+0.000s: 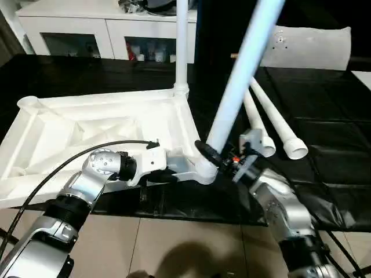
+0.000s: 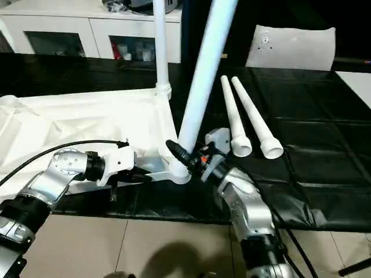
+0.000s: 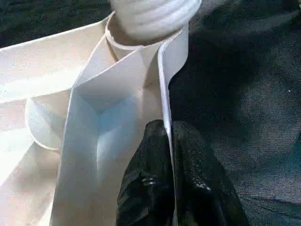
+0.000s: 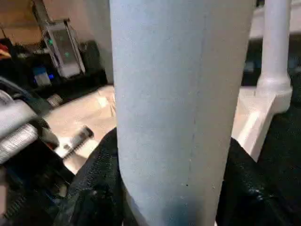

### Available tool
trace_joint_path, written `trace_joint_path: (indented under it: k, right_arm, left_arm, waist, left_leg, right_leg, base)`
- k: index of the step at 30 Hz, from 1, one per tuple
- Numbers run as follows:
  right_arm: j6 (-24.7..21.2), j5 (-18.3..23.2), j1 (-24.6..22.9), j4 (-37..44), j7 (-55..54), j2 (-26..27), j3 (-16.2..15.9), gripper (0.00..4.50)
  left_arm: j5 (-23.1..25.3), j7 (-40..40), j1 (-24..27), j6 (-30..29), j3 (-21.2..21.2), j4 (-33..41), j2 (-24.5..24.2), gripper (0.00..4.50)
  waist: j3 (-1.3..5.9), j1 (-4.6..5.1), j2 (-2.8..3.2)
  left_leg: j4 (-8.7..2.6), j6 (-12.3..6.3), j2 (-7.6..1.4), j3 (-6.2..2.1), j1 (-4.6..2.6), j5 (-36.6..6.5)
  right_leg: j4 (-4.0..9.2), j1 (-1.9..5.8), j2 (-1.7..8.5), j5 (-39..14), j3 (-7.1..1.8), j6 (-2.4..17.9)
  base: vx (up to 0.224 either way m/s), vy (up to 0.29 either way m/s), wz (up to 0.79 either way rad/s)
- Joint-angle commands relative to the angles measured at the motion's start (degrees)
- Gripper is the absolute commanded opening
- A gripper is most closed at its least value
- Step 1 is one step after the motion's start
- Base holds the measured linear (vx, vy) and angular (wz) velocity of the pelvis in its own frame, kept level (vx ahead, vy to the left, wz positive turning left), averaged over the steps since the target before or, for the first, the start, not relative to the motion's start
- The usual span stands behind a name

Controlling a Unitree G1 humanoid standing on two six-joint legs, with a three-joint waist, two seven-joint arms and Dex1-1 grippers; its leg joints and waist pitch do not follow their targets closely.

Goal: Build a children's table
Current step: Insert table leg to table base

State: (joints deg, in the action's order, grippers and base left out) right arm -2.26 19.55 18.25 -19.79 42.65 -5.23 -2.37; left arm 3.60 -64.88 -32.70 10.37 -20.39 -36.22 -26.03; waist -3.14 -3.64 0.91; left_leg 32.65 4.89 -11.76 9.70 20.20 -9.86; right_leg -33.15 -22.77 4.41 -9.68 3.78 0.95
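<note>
Table top [image 1: 110,124] lies underside-up on the black mat, one leg [image 1: 181,46] already upright in the far socket. Left gripper [image 3: 168,188] pinches the near rim, likely bracing it. Right gripper [image 4: 164,188] clamps the second leg [image 1: 240,75], tilted over the near corner socket [image 1: 204,169]. Two spare legs [image 1: 278,130] lie beside.

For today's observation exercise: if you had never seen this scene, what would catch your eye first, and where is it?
First, the tilted white leg rising from the near corner of the upturned table top, held low down by the right tool. Next, a second leg standing upright in the far corner, and the left tool pinching the top's near rim. Two spare legs lie on the dark mat to the right.
</note>
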Motion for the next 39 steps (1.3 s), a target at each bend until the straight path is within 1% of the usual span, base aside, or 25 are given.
trace_joint_path:
  k: [1, 3, 5, 6, 7, 11, 12, 13, 16, 17, 18, 20, 21, 23, 24, 25, 27, 31, 32, 33, 34, 35, 36, 37, 39]
  right_arm:
    - [1.7, -0.9, 1.2, -2.2, -0.5, 0.1, 0.3, 1.89]
    - [2.4, -1.2, 1.5, -3.5, -0.6, 0.3, 0.2, 1.89]
    - [3.4, -1.8, 1.5, -4.7, -0.9, 0.4, -0.2, 1.89]
    - [3.7, -2.0, 1.4, -5.0, -1.0, 0.4, -0.2, 1.89]
    - [5.0, -2.6, 0.8, -5.8, -1.3, 0.4, -0.1, 1.89]
    - [6.3, -2.7, -0.1, -6.6, -1.3, 0.5, 0.6, 1.88]
    - [6.5, -2.7, -0.3, -6.7, -1.3, 0.5, 0.7, 1.88]
    - [6.8, -2.7, -0.9, -6.5, -1.1, 0.5, 0.7, 1.88]
    - [6.6, -2.3, -3.1, -4.4, -0.5, 0.3, 0.2, 1.88]
    - [6.4, -2.1, -3.8, -3.6, -0.2, 0.1, 0.0, 1.88]
    - [6.3, -1.9, -4.2, -2.9, -0.1, 0.0, 0.0, 1.88]
    - [5.9, -1.7, -4.8, -2.0, 0.2, -0.3, 0.0, 1.88]
    - [5.7, -1.6, -5.1, -1.4, 0.4, -0.6, -0.1, 1.88]
    - [5.4, -1.7, -5.4, -0.8, 0.8, -1.0, -0.2, 1.88]
    - [5.4, -2.0, -5.6, -0.4, 1.1, -1.7, -0.6, 1.88]
    - [5.3, -2.8, -5.5, -0.2, 1.6, -2.6, -1.4, 1.88]
    - [5.2, -3.1, -5.5, -0.2, 1.8, -2.9, -1.7, 1.88]
    - [3.7, -5.6, -4.8, 0.2, 2.7, -4.9, -3.8, 1.88]
    - [2.7, -7.3, -4.2, 0.0, 3.4, -6.1, -5.2, 1.88]
    - [1.9, -8.2, -3.8, 0.0, 4.1, -7.0, -6.1, 1.88]
    - [1.9, -8.2, -3.8, 0.0, 4.1, -7.0, -6.1, 1.88]
    - [1.3, -8.8, -3.4, 0.0, 4.7, -7.6, -6.8, 1.88]
    - [0.5, -9.4, -2.8, -0.2, 5.6, -8.3, -7.6, 1.88]
    - [0.5, -9.4, -2.8, -0.2, 5.6, -8.3, -7.6, 1.88]
    - [-0.9, -10.1, -1.4, -0.9, 7.3, -9.3, -8.8, 1.88]
  left_arm:
    - [2.5, 0.4, -0.4, 0.1, -1.3, -0.2, -0.4, 0.00]
    - [2.4, 0.3, -0.4, 0.1, -1.3, -0.1, -0.4, 0.00]
    - [2.5, 0.4, -0.4, 0.2, -1.2, -0.2, -0.4, 0.00]
    - [2.5, 0.4, -0.4, 0.2, -1.2, -0.2, -0.4, 0.00]
    - [2.5, 0.4, -0.4, 0.2, -1.2, -0.2, -0.4, 0.00]
    - [2.2, 0.3, -0.4, 0.0, -0.9, 0.1, -0.4, 0.00]
    - [2.2, 0.3, -0.4, 0.0, -0.9, 0.1, -0.4, 0.00]
    - [2.3, 0.4, -0.4, 0.0, -0.9, 0.0, -0.5, 0.00]
    - [3.0, 1.5, -0.9, 0.2, -0.8, -1.0, -0.6, 0.00]
    - [3.2, 1.7, -1.0, 0.2, -0.8, -1.3, -0.7, 0.00]
    - [3.3, 1.9, -1.1, 0.2, -0.7, -1.4, -0.7, 0.00]
    - [3.4, 2.0, -1.2, 0.1, -0.7, -1.6, -0.8, 0.00]
    - [3.5, 2.1, -1.4, 0.2, -0.6, -1.9, -0.8, 0.00]
    - [3.6, 2.2, -1.5, 0.2, -0.6, -2.1, -0.9, 0.00]
    - [3.7, 2.2, -1.6, 0.3, -0.5, -2.3, -1.0, 0.00]
    - [3.8, 2.3, -1.7, 0.4, -0.5, -2.5, -1.2, 0.00]
    - [3.8, 2.3, -1.7, 0.5, -0.5, -2.5, -1.2, 0.00]
    - [3.8, 1.6, -1.8, 1.1, -0.8, -2.6, -1.3, 0.00]
    - [3.7, 1.0, -1.8, 1.5, -1.1, -2.5, -1.4, 0.00]
    - [3.7, 0.5, -1.7, 1.7, -1.3, -2.3, -1.5, 0.00]
    - [3.7, 0.5, -1.7, 1.7, -1.3, -2.3, -1.5, 0.00]
    - [3.6, 0.1, -1.7, 2.0, -1.4, -2.2, -1.5, 0.00]
    - [3.4, -0.6, -1.7, 2.1, -1.6, -2.0, -1.5, 0.00]
    - [3.4, -0.6, -1.7, 2.1, -1.6, -2.0, -1.5, 0.00]
    - [3.3, -1.9, -1.8, 2.7, -2.2, -1.6, -1.6, 0.00]
  waist:
    - [3.29, 0.01, 0.56]
    - [3.37, -0.13, 0.55]
    - [3.37, -0.05, 0.55]
    - [3.41, -0.09, 0.56]
    - [3.45, -0.08, 0.53]
    - [3.39, -0.08, 0.47]
    - [3.31, -0.01, 0.73]
    - [3.32, -0.01, 0.69]
    - [3.27, -0.15, 0.68]
    - [3.31, -0.15, 0.75]
    - [3.35, -0.15, 0.72]
    - [3.35, -0.20, 0.61]
    - [3.32, -0.26, 0.81]
    - [3.23, -0.25, 0.70]
    - [3.20, -0.26, 0.74]
    - [3.22, -0.31, 0.65]
    - [3.18, -0.26, 0.65]
    - [3.09, -0.23, 0.63]
    - [3.11, -0.21, 0.59]
    - [3.13, -0.15, 0.58]
    - [3.10, -0.14, 0.40]
    - [3.17, -0.21, 0.51]
    - [3.22, -0.18, 0.37]
    - [3.27, -0.19, 0.40]
    - [3.31, -0.14, 0.48]
  left_leg:
    - [-4.31, 0.36, -1.09, -0.34, -0.91, -22.2]
    - [-4.32, 0.29, -1.12, -0.25, -0.83, -21.2]
    - [-4.39, 0.28, -1.11, -0.28, -0.55, -20.4]
    - [-4.35, 0.27, -1.11, -0.24, -0.61, -20.4]
    - [-4.35, 0.28, -1.15, -0.27, -0.49, -20.1]
    - [-4.32, 0.14, -1.10, -0.23, -0.64, -20.7]
    - [-4.38, 0.23, -1.12, -0.26, -0.64, -21.3]
    - [-4.40, 0.28, -1.10, -0.30, -0.64, -21.5]
    - [-4.46, 0.22, -1.13, -0.34, -0.75, -22.1]
    - [-4.46, 0.24, -1.16, -0.37, -0.75, -22.1]
    - [-4.53, 0.20, -1.18, -0.42, -0.57, -21.8]
    - [-4.50, 0.14, -1.13, -0.37, -0.58, -21.8]
    - [-4.51, 0.14, -1.12, -0.38, -0.66, -21.9]
    - [-4.51, 0.12, -1.07, -0.40, -0.65, -22.2]
    - [-4.52, 0.12, -1.07, -0.43, -0.65, -22.6]
    - [-4.51, 0.14, -1.07, -0.46, -0.69, -22.6]
    - [-4.49, 0.02, -1.04, -0.43, -0.62, -22.5]
    - [-4.43, 0.02, -0.95, -0.47, -0.72, -22.6]
    - [-4.43, 0.10, -0.96, -0.52, -0.66, -22.6]
    - [-4.41, 0.13, -0.93, -0.53, -0.64, -22.4]
    - [-4.39, 0.02, -0.95, -0.45, -0.73, -22.5]
    - [-4.37, -0.01, -1.00, -0.48, -0.71, -22.3]
    - [-4.39, -0.15, -0.98, -0.46, -0.57, -21.9]
    - [-4.40, -0.16, -1.02, -0.48, -0.53, -21.7]
    - [-4.39, -0.19, -1.05, -0.43, -0.47, -21.2]
  right_leg:
    - [4.82, 1.47, 3.61, -25.8, -2.20, 7.9]
    - [4.64, 1.63, 3.52, -24.4, -2.26, 8.1]
    - [4.37, 1.88, 3.46, -23.2, -2.24, 8.5]
    - [4.34, 1.87, 3.43, -23.0, -2.26, 8.5]
    - [4.27, 1.95, 3.56, -23.0, -2.28, 8.5]
    - [4.36, 1.88, 3.48, -23.9, -2.31, 8.4]
    - [4.49, 1.84, 3.41, -24.4, -2.26, 8.2]
    - [4.47, 1.89, 3.40, -24.7, -2.23, 8.1]
    - [4.72, 1.79, 3.39, -26.1, -2.25, 7.4]
    - [4.64, 1.79, 3.41, -25.8, -2.28, 7.4]
    - [4.54, 1.93, 3.39, -25.1, -2.26, 7.5]
    - [4.54, 1.92, 3.38, -25.0, -2.27, 7.5]
    - [4.59, 1.86, 3.39, -25.4, -2.26, 7.5]
    - [4.75, 1.87, 3.39, -26.6, -2.20, 7.1]
    - [4.89, 1.80, 3.44, -27.5, -2.17, 6.8]
    - [4.98, 1.83, 3.43, -28.0, -2.14, 6.4]
    - [4.98, 1.82, 3.41, -28.1, -2.13, 6.4]
    - [5.24, 1.67, 3.40, -30.2, -2.02, 5.7]
    - [5.25, 1.74, 3.42, -30.4, -1.99, 5.5]
    - [5.16, 1.76, 3.35, -30.3, -1.97, 5.5]
    - [5.29, 1.63, 3.34, -30.4, -2.01, 5.5]
    - [5.14, 1.70, 3.38, -29.8, -2.07, 5.6]
    - [5.06, 1.81, 3.33, -29.1, -2.08, 5.7]
    - [4.94, 1.87, 3.35, -28.5, -2.09, 5.8]
    - [4.76, 1.94, 3.29, -26.7, -2.11, 6.5]
  base:
    - [0.000, 0.000, 0.00]
    - [0.000, 0.000, 0.00]
    - [0.000, 0.000, 0.00]
    - [0.000, 0.000, 0.00]
    - [0.000, 0.000, 0.00]
    - [0.000, 0.000, 0.00]
    - [0.000, 0.000, 0.00]
    - [0.000, 0.000, 0.00]
    - [0.000, 0.000, 0.00]
    - [0.000, 0.000, 0.00]
    - [0.000, 0.000, 0.00]
    - [0.000, 0.000, 0.00]
    - [0.000, 0.000, 0.00]
    - [0.000, 0.000, 0.00]
    - [0.000, 0.000, 0.00]
    - [0.000, 0.000, 0.00]
    - [0.000, 0.000, 0.00]
    - [0.000, 0.000, 0.00]
    - [0.000, 0.000, 0.00]
    - [0.000, 0.000, 0.00]
    - [0.000, 0.000, 0.00]
    - [0.000, 0.000, 0.00]
    - [0.000, 0.000, 0.00]
    - [0.000, 0.000, 0.00]
    - [0.000, 0.000, 0.00]
